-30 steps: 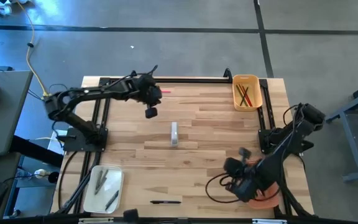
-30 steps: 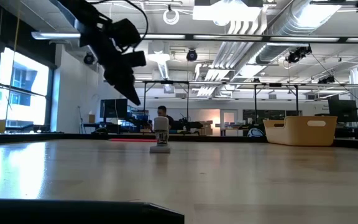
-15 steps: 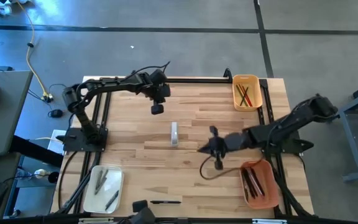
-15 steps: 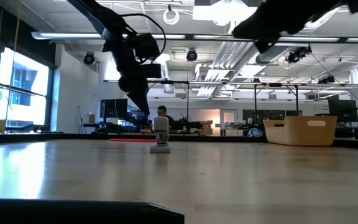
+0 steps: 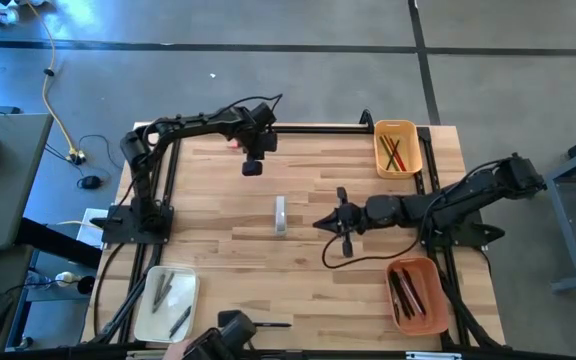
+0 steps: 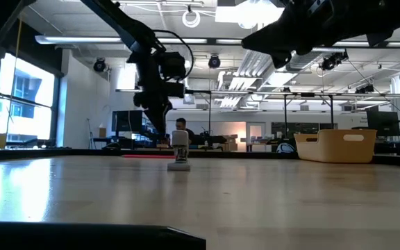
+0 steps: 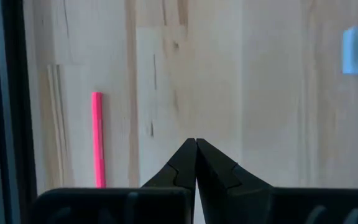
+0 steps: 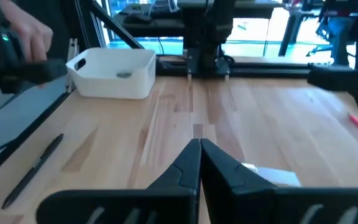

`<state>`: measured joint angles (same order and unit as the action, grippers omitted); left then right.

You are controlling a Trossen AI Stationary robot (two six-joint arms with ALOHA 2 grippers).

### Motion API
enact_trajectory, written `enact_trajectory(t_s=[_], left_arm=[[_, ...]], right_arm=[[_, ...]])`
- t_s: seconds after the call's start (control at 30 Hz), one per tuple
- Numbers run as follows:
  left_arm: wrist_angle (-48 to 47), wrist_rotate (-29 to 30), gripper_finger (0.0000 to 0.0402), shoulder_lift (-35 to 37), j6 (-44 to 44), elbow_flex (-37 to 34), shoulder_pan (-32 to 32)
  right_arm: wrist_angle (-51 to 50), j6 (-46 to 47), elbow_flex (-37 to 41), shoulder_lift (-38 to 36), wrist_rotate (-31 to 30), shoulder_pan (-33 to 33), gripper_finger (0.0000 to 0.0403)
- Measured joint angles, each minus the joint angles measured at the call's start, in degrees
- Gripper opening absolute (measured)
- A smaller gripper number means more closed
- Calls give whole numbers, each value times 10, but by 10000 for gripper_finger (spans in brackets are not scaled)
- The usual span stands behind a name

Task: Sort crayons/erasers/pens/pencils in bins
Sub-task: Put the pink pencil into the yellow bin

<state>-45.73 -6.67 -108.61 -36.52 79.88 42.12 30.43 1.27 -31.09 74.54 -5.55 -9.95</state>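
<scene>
Your left gripper (image 5: 252, 167) is closed and empty, hanging over the upper middle of the table (image 5: 318, 270) in the high view; its wrist view shows the fingertips (image 7: 196, 149) pressed together, with a pink stick (image 7: 97, 138) lying on the wood beside the table's edge. Your right gripper (image 5: 320, 222) is also closed on nothing, reaching toward the frame's centre, just right of a small white block (image 5: 281, 215) lying mid-table. You have 3 bins: a yellow bin (image 5: 397, 148) at upper right holding red and green pencils (image 5: 395, 154), an orange bin (image 5: 417, 295) at lower right with dark sticks inside, and a white bin (image 5: 166, 303) at lower left holding dark and grey pieces. 1 black pen (image 5: 268, 324) lies loose at the bottom edge, right of the white bin. A person's hand (image 8: 33, 31) shows at the upper left of the right wrist view.
</scene>
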Motion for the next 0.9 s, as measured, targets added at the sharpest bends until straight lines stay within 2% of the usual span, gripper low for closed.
enact_trajectory(t_s=[0.3,0.4,0.77,0.9], left_arm=[[-19,35,1,-44,-32,13,12],[0,63,8,-49,-31,13,7],[45,73,95,-68,-26,16,38],[44,79,111,-83,-22,33,54]], right_arm=[[10,-27,0,0,-7,-3,0],[2,-28,0,0,-7,-3,0],[2,-33,0,0,-4,-3,0],[2,-39,0,0,-4,-3,0]])
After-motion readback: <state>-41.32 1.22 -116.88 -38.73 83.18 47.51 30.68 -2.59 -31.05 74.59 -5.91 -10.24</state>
